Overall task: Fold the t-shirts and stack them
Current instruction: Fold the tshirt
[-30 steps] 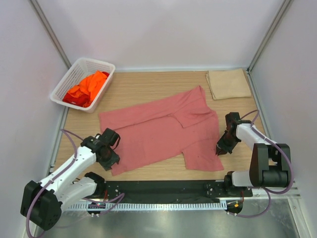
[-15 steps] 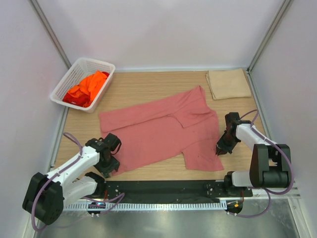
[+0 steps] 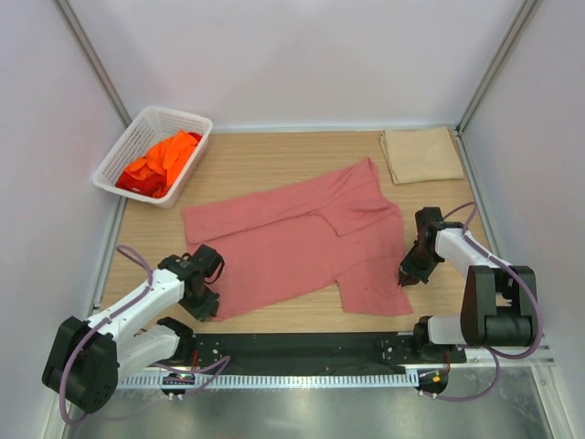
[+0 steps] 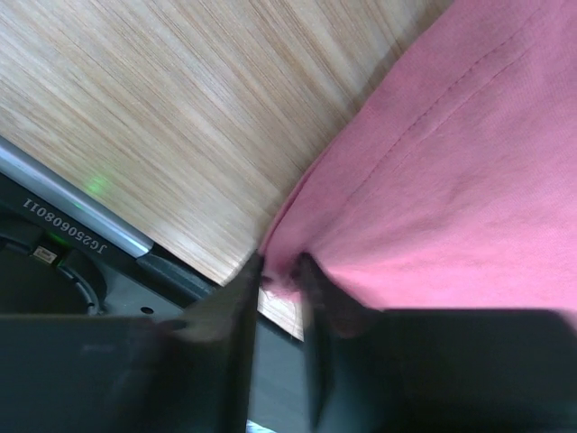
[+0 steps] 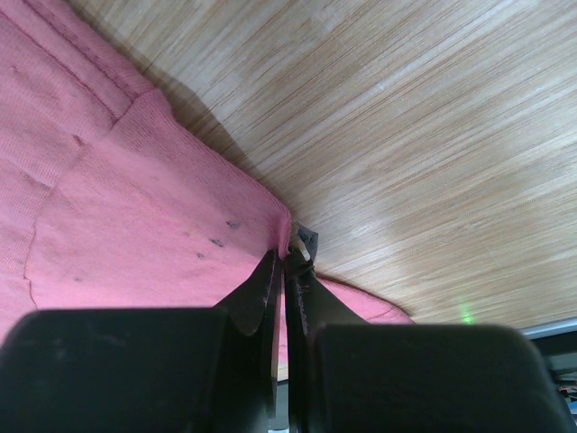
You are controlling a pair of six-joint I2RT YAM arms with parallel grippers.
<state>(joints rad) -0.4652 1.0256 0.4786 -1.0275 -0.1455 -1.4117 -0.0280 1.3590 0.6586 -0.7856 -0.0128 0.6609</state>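
Across the middle of the wooden worktop (image 3: 274,160), looking at the salmon-pink t-shirt (image 3: 292,247) spread nearly flat and a little askew, straight hem toward the near left, sleeves toward the right, one flap turned over near the far-right end. Over on the near-right edge, by what looks like a sleeve, got the right gripper (image 3: 405,277) clamped tight, fingertips (image 5: 270,275) pressed together with a nip of pink cloth between. Down at the near-left hem corner, got the left gripper (image 3: 208,302) straddling the fabric, a small bunch of cotton sitting between the fingers (image 4: 242,289) with a narrow gap showing; cannot tell whether pinched firm or merely straddled. Reads as the opening of the next fold: securing two near edges ahead of a lift. Far side of this shirt already folded in over the body, judging by the sleeve lying across it. Off at the far left, seeing bright orange t-shirts (image 3: 166,154) and a bit of red heaped in the white lattice basket (image 3: 174,112); at the far right, a folded beige cloth (image 3: 420,154) lying flat. Next up, probably: make sure of the left pinch, then raise both edges together, just clear of the wood, and carry them over the body toward the far side. Calls for matched height and pace on both sides, or else a skewed crease. Worth watching the thin cotton too: could slip from a shallow nip at the corner.
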